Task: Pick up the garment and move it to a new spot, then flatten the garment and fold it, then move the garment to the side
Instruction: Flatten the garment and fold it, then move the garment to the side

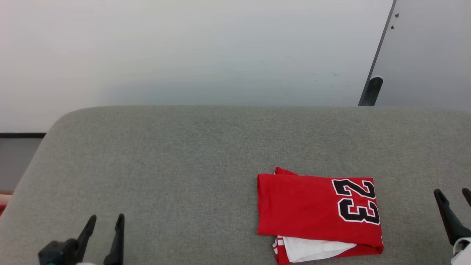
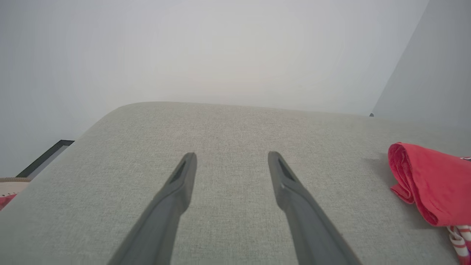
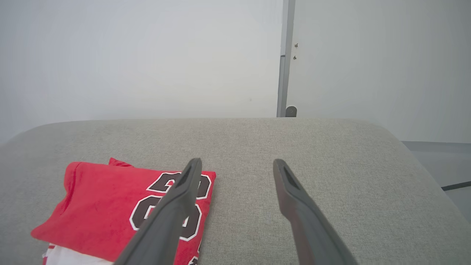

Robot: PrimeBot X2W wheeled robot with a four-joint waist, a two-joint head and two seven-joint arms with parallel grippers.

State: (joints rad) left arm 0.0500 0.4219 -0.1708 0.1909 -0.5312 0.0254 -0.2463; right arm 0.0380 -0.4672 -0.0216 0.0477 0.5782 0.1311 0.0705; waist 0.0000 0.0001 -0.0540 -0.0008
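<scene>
I am seeing the garment [image 1: 316, 209] lying folded into a compact rectangle on the right part of the grey cushion [image 1: 184, 165]. The number 23 is facing up, and a white panel and striped trim are peeking out at its near edge. My left pincer [image 1: 106, 218] is hanging wide open and empty over bare cushion, well apart from the garment. My right pincer [image 1: 452, 192] is likewise spread wide and gripping nothing, near the garment's right edge. I am judging the fold done, with only the sideways move possibly left. For that, I am planning to pinch through all layers at opposite edges and lift low and level, so the loose white layer is not slipping out.
</scene>
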